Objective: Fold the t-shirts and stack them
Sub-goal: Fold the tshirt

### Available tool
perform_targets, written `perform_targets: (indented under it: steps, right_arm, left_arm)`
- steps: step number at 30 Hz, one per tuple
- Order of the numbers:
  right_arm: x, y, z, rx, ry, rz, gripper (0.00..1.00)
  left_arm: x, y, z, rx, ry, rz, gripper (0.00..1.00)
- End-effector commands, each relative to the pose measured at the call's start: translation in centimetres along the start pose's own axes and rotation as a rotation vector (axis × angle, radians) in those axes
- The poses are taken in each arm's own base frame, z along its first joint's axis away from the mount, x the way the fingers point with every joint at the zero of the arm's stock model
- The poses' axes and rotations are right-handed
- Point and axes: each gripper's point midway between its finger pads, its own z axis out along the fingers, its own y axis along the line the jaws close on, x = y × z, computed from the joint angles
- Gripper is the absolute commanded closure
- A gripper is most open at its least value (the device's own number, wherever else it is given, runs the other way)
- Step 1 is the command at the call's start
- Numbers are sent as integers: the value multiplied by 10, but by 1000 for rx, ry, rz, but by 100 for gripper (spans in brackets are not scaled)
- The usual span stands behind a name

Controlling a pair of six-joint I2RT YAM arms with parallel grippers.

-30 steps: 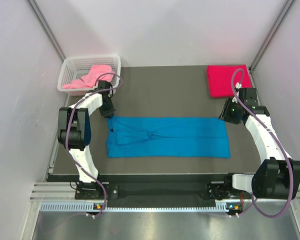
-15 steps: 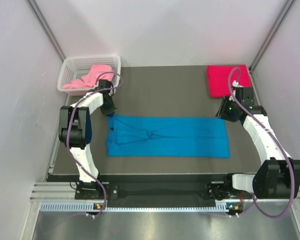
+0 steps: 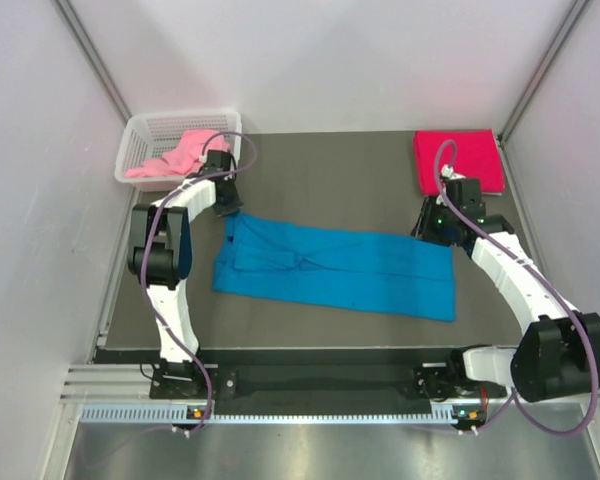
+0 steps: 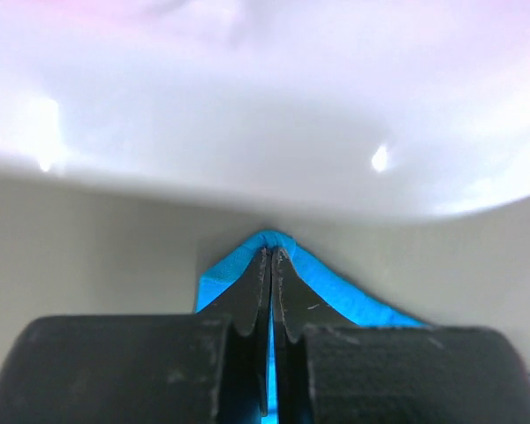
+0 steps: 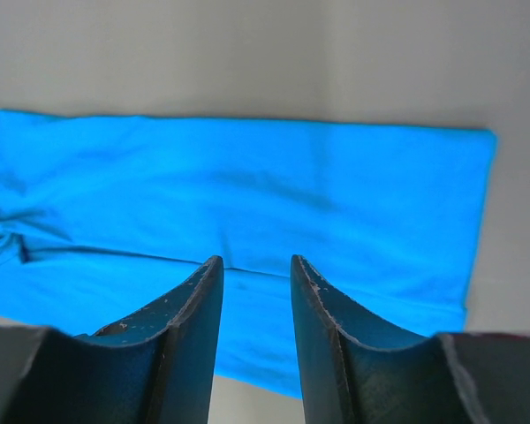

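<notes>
Nearest you, the blue t-shirt [image 3: 340, 268] lies as a long folded strip across the middle of the table [image 3: 320, 170]. It runs from the left side to the right side and sits a little askew. Creases bunch up left of its middle.

Your left gripper [image 3: 227, 208] sits at the shirt's far-left corner. In the left wrist view the 2 fingers [image 4: 256, 291] are pressed together with a peak of blue cloth pinched between their tips, so this gripper [image 4: 271, 252] has a firm hold of that corner.

Your right gripper [image 3: 427, 228] is at the shirt's far-right corner. In the right wrist view its jaws stand partly apart, with the blue cloth [image 5: 247, 185] spread out beyond them and nothing between them. The tips [image 5: 254, 265] are well above the cloth, not touching it.

Farther back, the red t-shirt [image 3: 458, 162] lies folded flat in the far-right corner of the table, just behind the right gripper and apart from the blue one.

In the far-left corner, the pink t-shirt [image 3: 175, 155] sits crumpled inside the white mesh basket [image 3: 145, 128], near the left gripper.
</notes>
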Motion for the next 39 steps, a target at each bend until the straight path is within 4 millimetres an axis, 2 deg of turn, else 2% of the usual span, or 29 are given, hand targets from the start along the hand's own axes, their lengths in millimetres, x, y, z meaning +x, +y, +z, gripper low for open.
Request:
perform_targets:
  steps: [1,8,12,17,21,24,29,34,37,39]
  right_arm:
    - [-15,19,0,-43,-77,4,63]
    - [-14,37,10,-72,-56,-17,62]
    - [-20,45,5,-85,-64,-37,62]
    - [-29,58,2,-116,-86,-42,61]
    - [-28,68,6,-133,-76,-53,61]
    - [-27,71,11,-141,-67,-55,61]
    - [-26,74,20,-142,-52,-63,61]
    - [-26,80,29,-160,-46,-63,60]
    - [-25,80,38,-151,-25,-67,60]
    - [-25,81,40,-150,-22,-69,60]
  left_arm:
    - [-10,-34,21,106,-58,32,100]
    - [-11,-52,32,129,-45,49,100]
    - [-17,-61,37,141,-56,61,100]
    - [-35,-81,44,161,-113,54,99]
    - [-49,-111,55,213,-146,43,97]
    - [-56,-126,58,236,-155,23,97]
    - [-68,-138,59,272,-200,-24,93]
    - [-70,-157,63,354,-191,-23,87]
    - [-79,-164,63,369,-209,-2,83]
    - [-94,-171,59,386,-244,0,81]
